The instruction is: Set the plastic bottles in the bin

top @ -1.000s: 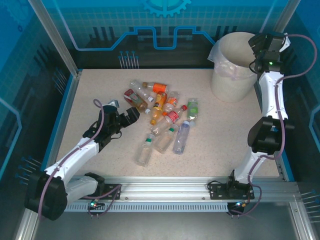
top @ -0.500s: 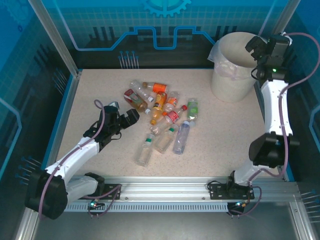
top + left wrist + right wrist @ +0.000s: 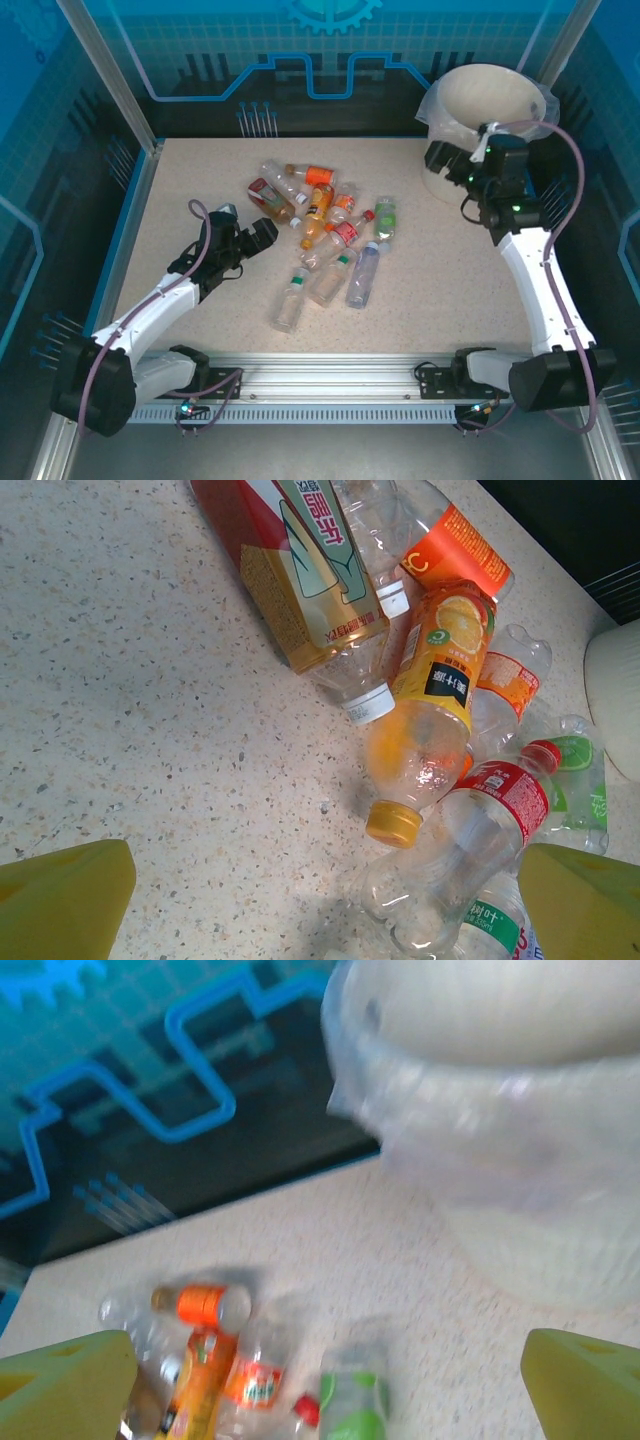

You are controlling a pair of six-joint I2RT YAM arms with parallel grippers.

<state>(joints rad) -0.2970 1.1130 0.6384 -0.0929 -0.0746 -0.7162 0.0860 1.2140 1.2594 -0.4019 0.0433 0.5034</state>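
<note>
Several plastic bottles [image 3: 325, 235] lie in a loose pile at the middle of the speckled table. My left gripper [image 3: 260, 234] sits low just left of the pile, open. In the left wrist view its yellow fingertips [image 3: 62, 900] stand wide apart, with an orange-juice bottle [image 3: 436, 695], a red-labelled bottle [image 3: 300, 575] and a clear red-capped one [image 3: 470, 850] ahead. The cream bin [image 3: 485, 120] stands at the back right. My right gripper [image 3: 442, 158] hangs open and empty beside the bin's left wall, facing the pile. The right wrist view is blurred, with the bin [image 3: 520, 1160] and a green-labelled bottle [image 3: 352, 1410].
Blue panelled walls and aluminium posts enclose the table [image 3: 450, 270]. A metal rail [image 3: 350, 375] runs along the near edge by the arm bases. Bare tabletop lies between the pile and the bin, and left of the left arm.
The right arm has swung from over the bin's right rim down and left to the bin's left side, gripper facing the pile. The left arm has barely moved.
</note>
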